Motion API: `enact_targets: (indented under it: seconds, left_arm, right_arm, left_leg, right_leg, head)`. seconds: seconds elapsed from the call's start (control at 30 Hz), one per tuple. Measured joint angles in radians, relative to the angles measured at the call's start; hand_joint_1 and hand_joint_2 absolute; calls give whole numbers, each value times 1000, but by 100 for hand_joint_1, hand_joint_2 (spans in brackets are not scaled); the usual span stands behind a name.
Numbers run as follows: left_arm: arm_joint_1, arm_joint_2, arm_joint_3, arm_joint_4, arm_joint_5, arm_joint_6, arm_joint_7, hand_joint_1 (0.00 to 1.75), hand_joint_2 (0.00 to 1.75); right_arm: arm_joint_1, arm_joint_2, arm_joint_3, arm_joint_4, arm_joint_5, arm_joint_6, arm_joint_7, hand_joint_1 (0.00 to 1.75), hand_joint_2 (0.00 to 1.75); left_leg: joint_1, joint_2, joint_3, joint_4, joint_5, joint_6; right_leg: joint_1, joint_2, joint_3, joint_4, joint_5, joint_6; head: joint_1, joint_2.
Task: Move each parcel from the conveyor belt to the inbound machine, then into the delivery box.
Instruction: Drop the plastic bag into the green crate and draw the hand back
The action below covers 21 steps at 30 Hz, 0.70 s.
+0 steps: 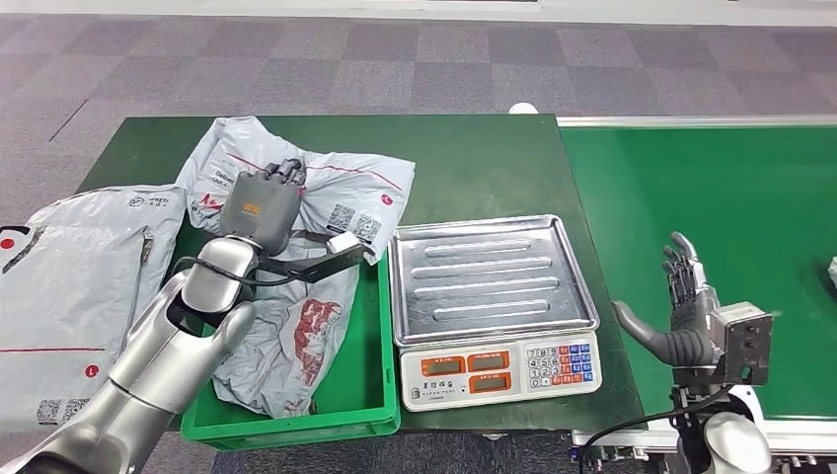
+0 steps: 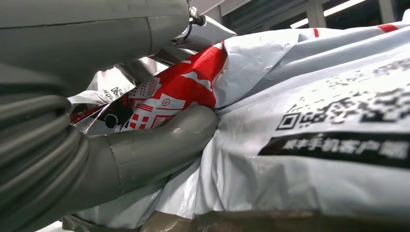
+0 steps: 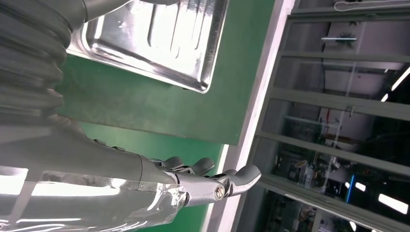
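My left hand [image 1: 262, 202] grips a grey-white poly parcel [image 1: 341, 193] held over the far part of the green delivery box [image 1: 296, 425]. In the left wrist view its thumb [image 2: 159, 150] presses into that parcel [image 2: 314, 96], with a red-and-white printed fold pinched between thumb and fingers. Another crumpled parcel [image 1: 286, 346] sits inside the box. The weighing machine [image 1: 498, 370] with its bare steel tray [image 1: 494, 267] stands right of the box. Over the green conveyor belt [image 1: 711, 197], my right hand [image 1: 686, 296] is held with fingers spread, nothing in it [image 3: 193, 179].
A large grey parcel [image 1: 69, 286] lies left of the box, on the dark green table [image 1: 474, 168]. A white parcel edge [image 1: 832, 272] shows at the belt's far right. The steel tray [image 3: 159, 38] is close to my right wrist. Grey tiled floor lies beyond the table.
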Motion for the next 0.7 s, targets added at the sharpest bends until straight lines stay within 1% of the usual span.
enact_targets:
  seconds: [0.13,0.27,0.33,0.4,0.7]
  left_arm:
    - [119,44,26,-116,-68,-40,12,175,175]
    - [185,77,46,-192,-109,-63,20,0,175]
    - [210,87,63,-216,-124,-67,29,0,175]
    - [223,87,85,-225,-138,-67,36,0,175]
    - [237,72,123,-205,-166,-60,50,0,175]
  right_arm:
    - [36,0,-30,-38,0,5,16,0,175]
    - [83,0,-51,-88,-3,16,28,0,175]
    - [100,1,-59,-104,-4,27,27,0,175]
    - [98,1,-61,-107,-4,36,27,0,175]
    - [75,3,-61,-107,20,38,37,0,175]
  left_leg:
    - [0,2,0,0,-2,-1]
    - [0,0,0,0,-2,0]
    - [0,1,0,0,-2,-1]
    - [0,2,0,0,-3,-1]
    - [0,3,1,0,-2,-1]
  right_leg:
    - [0,2,-1,0,-1,0]
    - [0,-1,0,0,-3,0]
    - [0,0,0,0,-3,0]
    - [0,2,-1,0,-3,0]
    - [0,2,0,0,-2,0]
  head:
    - [0,0]
    - [0,0]
    - [0,0]
    - [0,0]
    - [0,0]
